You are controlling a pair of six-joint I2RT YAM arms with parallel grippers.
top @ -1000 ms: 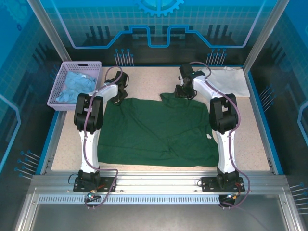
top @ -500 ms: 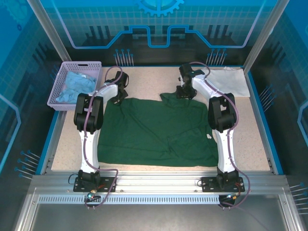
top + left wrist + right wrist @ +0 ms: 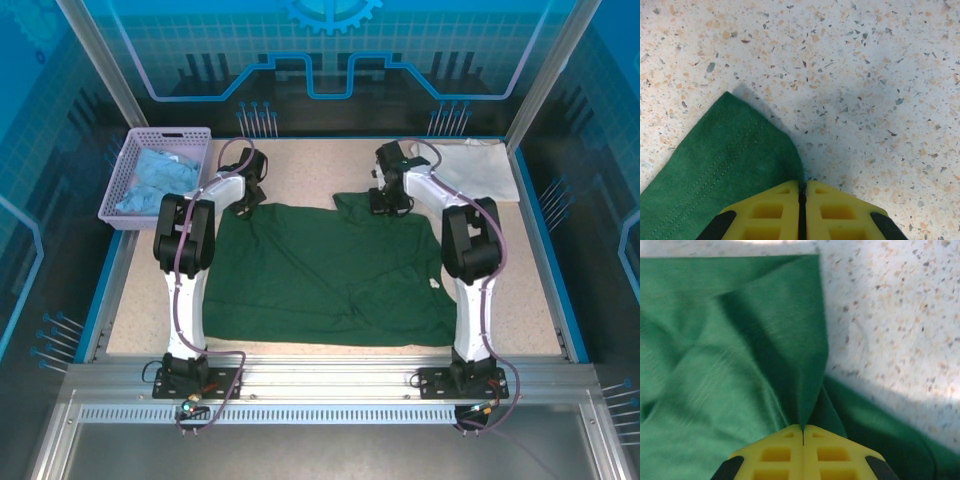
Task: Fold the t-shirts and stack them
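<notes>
The dark green t-shirt [image 3: 330, 275] lay spread on the table [image 3: 300, 165]. It looked soft, light and prone to sagging, best pinched at its corners. The left gripper [image 3: 801, 186] and right gripper [image 3: 803, 430] each clenched its far edge.

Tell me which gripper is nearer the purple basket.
Left. The left gripper pinches the far-left corner of the green t-shirt, just right of the purple basket. The right gripper pinches the shirt's far edge, farther right across the table.

The t-shirt [image 3: 330, 275] is dark green, the table [image 3: 310, 165] speckled beige, the basket [image 3: 172, 132] lilac.
</notes>
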